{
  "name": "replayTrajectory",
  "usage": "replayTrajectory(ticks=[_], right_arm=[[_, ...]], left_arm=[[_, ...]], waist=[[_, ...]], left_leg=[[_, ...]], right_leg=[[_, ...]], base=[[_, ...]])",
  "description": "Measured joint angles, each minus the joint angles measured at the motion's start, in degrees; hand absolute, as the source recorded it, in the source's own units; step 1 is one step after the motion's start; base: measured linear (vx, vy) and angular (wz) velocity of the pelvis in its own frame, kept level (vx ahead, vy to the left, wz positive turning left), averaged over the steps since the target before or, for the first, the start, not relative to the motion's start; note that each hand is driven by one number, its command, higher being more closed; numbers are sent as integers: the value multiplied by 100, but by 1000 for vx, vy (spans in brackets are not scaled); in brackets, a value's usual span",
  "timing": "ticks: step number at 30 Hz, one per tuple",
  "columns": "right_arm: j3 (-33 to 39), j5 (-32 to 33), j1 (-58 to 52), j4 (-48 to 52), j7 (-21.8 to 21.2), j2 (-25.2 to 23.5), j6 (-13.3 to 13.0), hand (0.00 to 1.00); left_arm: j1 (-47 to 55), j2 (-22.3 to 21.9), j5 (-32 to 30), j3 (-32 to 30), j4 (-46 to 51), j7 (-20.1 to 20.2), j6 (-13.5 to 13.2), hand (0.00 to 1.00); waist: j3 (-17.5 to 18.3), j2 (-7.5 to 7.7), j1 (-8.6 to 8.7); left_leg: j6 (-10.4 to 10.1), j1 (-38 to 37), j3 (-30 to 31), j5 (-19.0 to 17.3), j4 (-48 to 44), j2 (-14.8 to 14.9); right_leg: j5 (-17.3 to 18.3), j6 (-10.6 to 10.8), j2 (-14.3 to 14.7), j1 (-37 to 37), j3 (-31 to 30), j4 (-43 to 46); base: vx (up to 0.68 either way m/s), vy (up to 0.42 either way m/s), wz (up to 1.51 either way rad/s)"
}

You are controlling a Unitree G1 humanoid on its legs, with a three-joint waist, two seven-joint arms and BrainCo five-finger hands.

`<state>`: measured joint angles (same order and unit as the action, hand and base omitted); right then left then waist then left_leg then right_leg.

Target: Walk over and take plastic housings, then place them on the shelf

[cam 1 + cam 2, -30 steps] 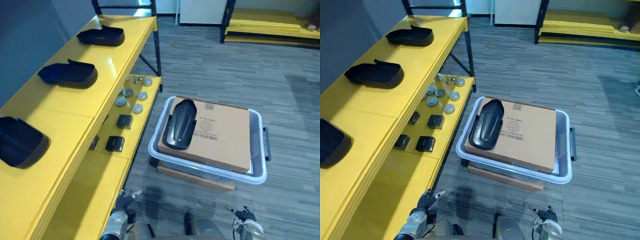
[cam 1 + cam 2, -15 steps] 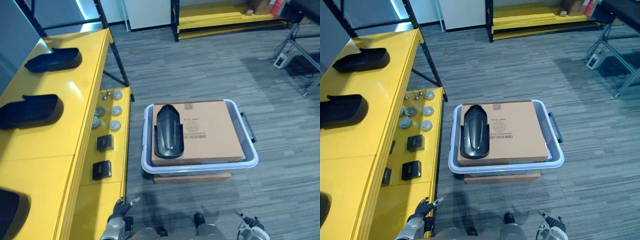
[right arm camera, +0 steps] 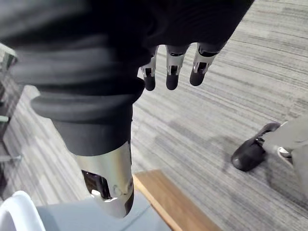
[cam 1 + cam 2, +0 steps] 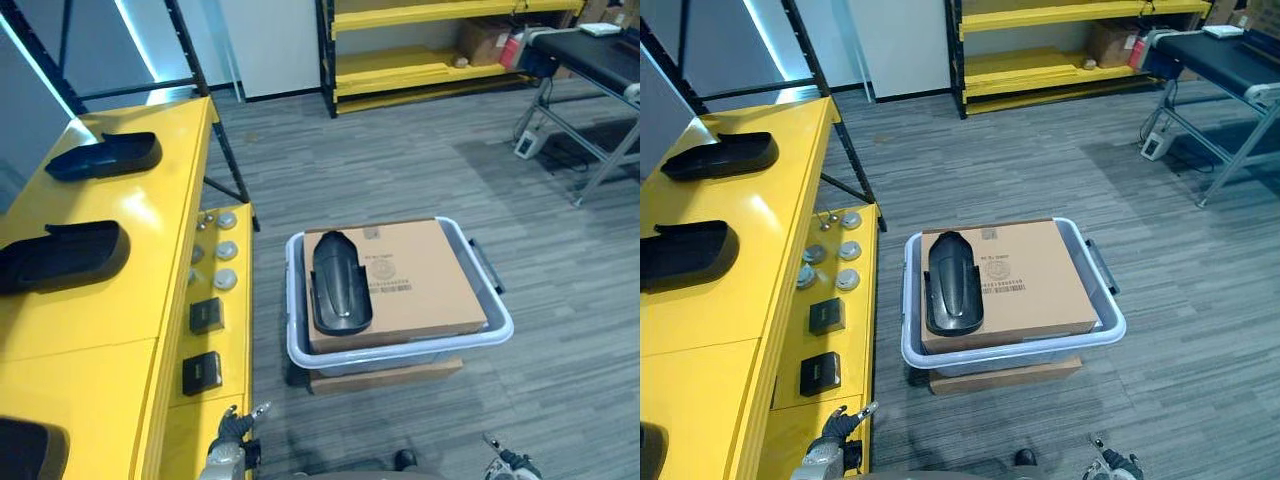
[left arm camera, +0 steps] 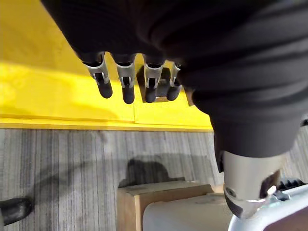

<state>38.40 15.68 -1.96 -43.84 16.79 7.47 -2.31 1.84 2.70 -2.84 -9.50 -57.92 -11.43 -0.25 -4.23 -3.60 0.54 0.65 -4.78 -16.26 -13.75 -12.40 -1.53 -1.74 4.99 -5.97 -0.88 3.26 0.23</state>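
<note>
Whole view shifted; housing [image 4: 338,285] stays atop box [image 4: 425,285] in bin [image 4: 500,326].

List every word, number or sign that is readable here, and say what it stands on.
Cardboard box, printed block and round mark beside the black plastic housing: too small to read.
Same box, small mark near its far edge: too small to read.
No other text is legible.
</note>
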Motion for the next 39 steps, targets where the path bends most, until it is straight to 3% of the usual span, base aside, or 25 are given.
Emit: replayTrajectory(ticks=[2,6,9,11,15,16,22,27,39], right_arm=[[-3,-77,17,769,126,90,-66,0],[-137,-309,140,1906,208,361,-224,0],[-748,-562,282,2824,143,736,-308,0],[-1355,-739,423,3446,-94,1066,-418,0],[-2277,-939,1038,3636,-476,1500,-641,0],[-2488,-978,1194,3620,-534,1570,-641,0],[-3402,-1572,1965,2485,-576,1672,-596,0],[-3947,-1910,2633,1198,-559,1666,-337,0],[-4122,-2545,3933,-840,-233,1468,119,0]], left_arm=[[4,0,-2,10,12,-15,-6,0],[201,-2,-6,44,202,-25,-29,0],[381,-9,-8,63,238,-15,-34,0],[511,11,-10,61,281,-5,-43,0],[631,43,-14,58,338,18,-133,0],[679,41,-14,61,339,19,-144,0],[837,41,-12,105,337,7,-232,0],[817,26,-7,126,357,-33,-291,0],[805,9,62,316,443,-255,-398,0]], waist=[[0,4,13],[17,82,11],[17,95,5],[19,98,-126],[-10,169,-180],[-9,169,-288],[-12,140,-486],[-94,112,-626],[-596,-9,-915]], left_leg=[[92,2,87,59,72,-13],[16,-6,219,249,275,-33],[-6,2,320,328,478,24],[-10,2,385,326,617,122],[-179,128,542,411,744,206],[-254,166,565,458,770,224],[-415,397,851,637,833,293],[-431,629,985,818,837,243],[-309,1158,1224,943,848,210]], right_leg=[[-7,11,-5,10,86,10],[-30,-5,-12,59,200,37],[-60,-43,18,133,303,27],[-127,-132,133,149,359,-63],[-99,-187,187,267,528,-61],[-86,-209,189,313,615,-47],[30,-338,195,538,928,210],[107,-340,111,742,1126,367],[148,-331,22,1193,1439,541]], base=[[-82,-45,19],[-96,-69,16],[-98,-87,12],[-84,-80,6],[-81,-103,22],[-23,-68,20],[25,-63,26],[27,-12,18],[-22,2,15]])
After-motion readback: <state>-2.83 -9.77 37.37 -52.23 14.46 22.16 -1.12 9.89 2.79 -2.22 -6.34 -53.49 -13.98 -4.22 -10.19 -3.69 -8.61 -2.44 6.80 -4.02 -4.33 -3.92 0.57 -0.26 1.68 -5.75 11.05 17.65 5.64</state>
